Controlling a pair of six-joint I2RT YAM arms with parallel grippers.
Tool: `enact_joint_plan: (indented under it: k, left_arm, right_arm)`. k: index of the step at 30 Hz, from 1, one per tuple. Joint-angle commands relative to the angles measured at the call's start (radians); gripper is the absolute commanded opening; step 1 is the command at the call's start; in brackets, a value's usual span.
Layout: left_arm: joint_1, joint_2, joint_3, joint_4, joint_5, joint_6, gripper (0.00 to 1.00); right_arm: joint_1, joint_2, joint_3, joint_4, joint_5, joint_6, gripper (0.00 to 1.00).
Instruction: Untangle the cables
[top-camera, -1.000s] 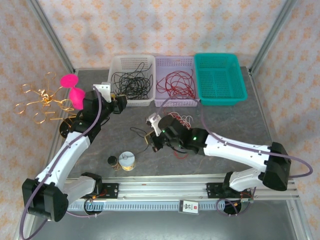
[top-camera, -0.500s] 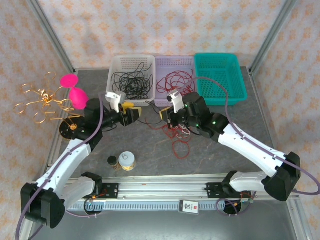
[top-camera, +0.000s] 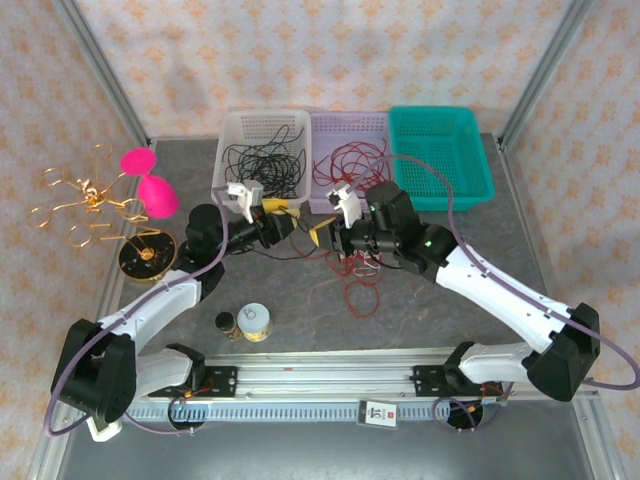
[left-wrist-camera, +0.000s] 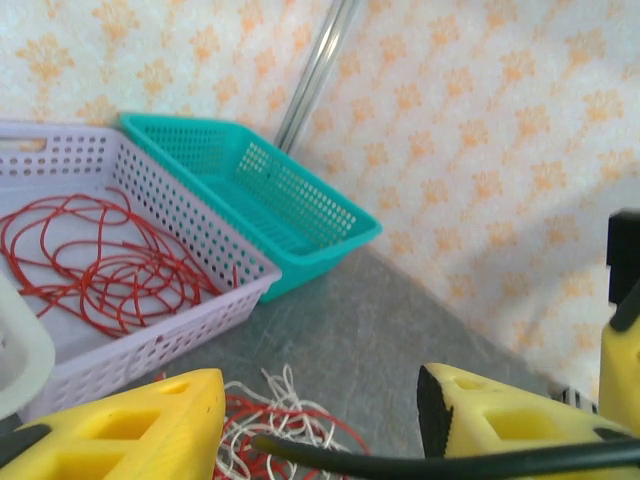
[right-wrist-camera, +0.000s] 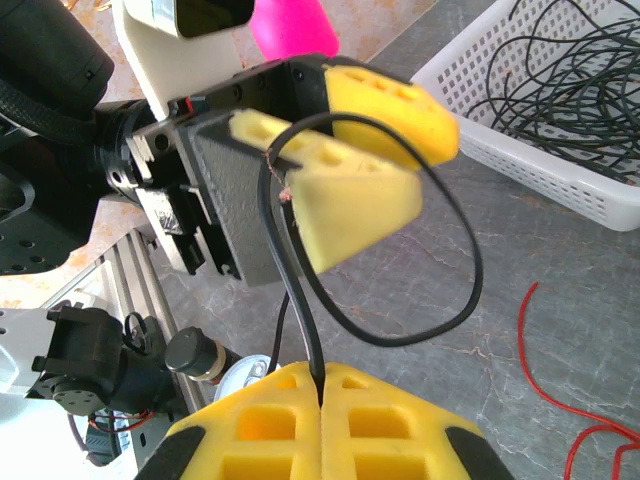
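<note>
— How do we stand on the table (top-camera: 470, 260)?

— Along its far edge we have three baskets. The white basket (top-camera: 225, 150) has black cables (top-camera: 265, 160) in it, the lavender basket (top-camera: 350, 118) has red cables (top-camera: 350, 165), and the teal basket (top-camera: 440, 150) is bare. In front of the lavender one lies the heap of red and off-white cables (top-camera: 360, 268), not yet sorted.

— And our grippers?

— They meet just left of that heap. Our right gripper (right-wrist-camera: 320, 385) is clamped tight on a single black cable (right-wrist-camera: 455, 250). The cable rises from its tips and curls in a loop across our left gripper (right-wrist-camera: 432, 165). The left one's fingers stand apart, and the cable crosses the gap unpinched.

— So we take this for a hand-over, with the white basket as the goal?

— We think so. We should close the left on the cable a little back from its bare end (right-wrist-camera: 284, 196), and only then let the right release, or the springy loop may jump free. We cannot tell whether the cable's other end runs into the heap. So we should draw slowly, away from the heap, and stop if a red strand lifts with it.
</note>
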Motion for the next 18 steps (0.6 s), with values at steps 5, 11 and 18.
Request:
enact_joint_plan:
  k: [5, 11, 18]
  left_arm:
    - [-0.003, 0.080, -0.005, 0.225, -0.038, -0.036, 0.46]
    - [-0.003, 0.133, -0.009, 0.346, -0.059, -0.075, 0.26]
    - [-0.003, 0.111, -0.018, 0.347, -0.160, -0.071, 0.00]
  right_arm:
    - [-0.006, 0.003, 0.029, 0.057, -0.067, 0.035, 0.00]
    - [-0.008, -0.032, 0.029, 0.070, -0.065, 0.052, 0.00]
    - [-0.008, -0.047, 0.030, 0.068, 0.015, 0.063, 0.08]
